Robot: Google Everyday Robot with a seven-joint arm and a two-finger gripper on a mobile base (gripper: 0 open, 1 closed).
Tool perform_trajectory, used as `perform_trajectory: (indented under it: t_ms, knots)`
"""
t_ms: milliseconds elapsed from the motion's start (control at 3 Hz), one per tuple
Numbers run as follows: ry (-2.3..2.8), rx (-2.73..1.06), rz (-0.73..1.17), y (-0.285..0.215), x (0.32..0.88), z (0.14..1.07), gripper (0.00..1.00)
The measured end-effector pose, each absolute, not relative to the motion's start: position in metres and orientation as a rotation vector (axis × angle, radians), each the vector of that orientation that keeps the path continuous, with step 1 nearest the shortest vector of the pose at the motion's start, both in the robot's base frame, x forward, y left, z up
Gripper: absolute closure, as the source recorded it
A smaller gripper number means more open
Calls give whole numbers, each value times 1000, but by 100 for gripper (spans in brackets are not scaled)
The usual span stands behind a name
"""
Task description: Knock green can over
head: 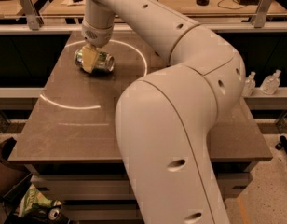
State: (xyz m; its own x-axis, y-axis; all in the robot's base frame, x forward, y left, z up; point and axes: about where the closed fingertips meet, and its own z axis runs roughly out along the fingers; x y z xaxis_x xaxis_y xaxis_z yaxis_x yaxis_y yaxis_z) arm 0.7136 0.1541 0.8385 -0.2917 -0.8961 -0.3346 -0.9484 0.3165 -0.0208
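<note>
Judging by its pose, the green can [104,62] already lies on its side near the far-left corner of the worktop [78,125] — task seemingly done. My gripper [89,61] sits over it — open or closed, I cannot tell.

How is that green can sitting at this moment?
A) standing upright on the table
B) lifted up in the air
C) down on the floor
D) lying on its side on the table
D: the green can lies on its side on the table, with the gripper right at it.
</note>
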Motion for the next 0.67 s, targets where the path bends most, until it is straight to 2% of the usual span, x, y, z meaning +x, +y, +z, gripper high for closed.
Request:
perform_trajectory:
  t_ms: [333,667]
  knots:
    - [2304,-1668,264,156,714,835,0]
    - [2304,-1668,264,156,714,835,0]
